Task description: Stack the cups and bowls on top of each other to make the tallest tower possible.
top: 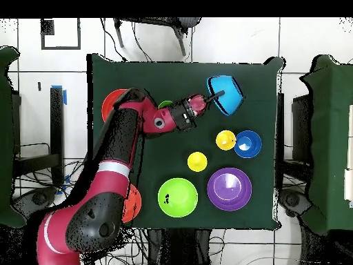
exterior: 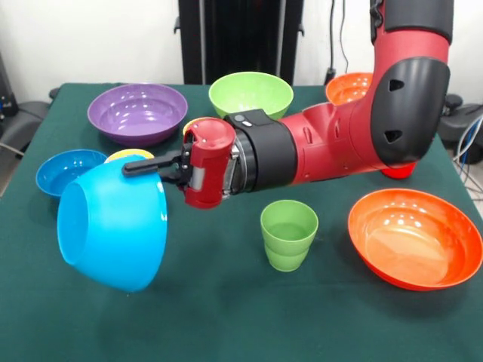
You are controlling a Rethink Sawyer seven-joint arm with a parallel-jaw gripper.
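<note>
My gripper (exterior: 142, 166) (top: 213, 95) is shut on the rim of the large light-blue bowl (exterior: 113, 226) (top: 227, 93), which hangs tipped on its side near the table's front left. Behind it sit a small dark-blue bowl (exterior: 66, 170) (top: 247, 143) and a yellow cup (exterior: 128, 155) (top: 225, 140). A green cup (exterior: 289, 234) stands upright under my forearm. The second yellow cup (top: 197, 161), purple bowl (exterior: 137, 113) (top: 229, 188) and green bowl (exterior: 250, 94) (top: 178, 197) lie further back. No tower shows; every piece stands alone.
One wide orange bowl (exterior: 415, 237) (top: 114, 103) sits at the front right. Another orange bowl (exterior: 349, 88) (top: 131, 204) is half hidden behind my arm. A red shape (exterior: 398, 170) peeks out under the elbow. The green cloth table (exterior: 226, 317) ends close to the blue bowl.
</note>
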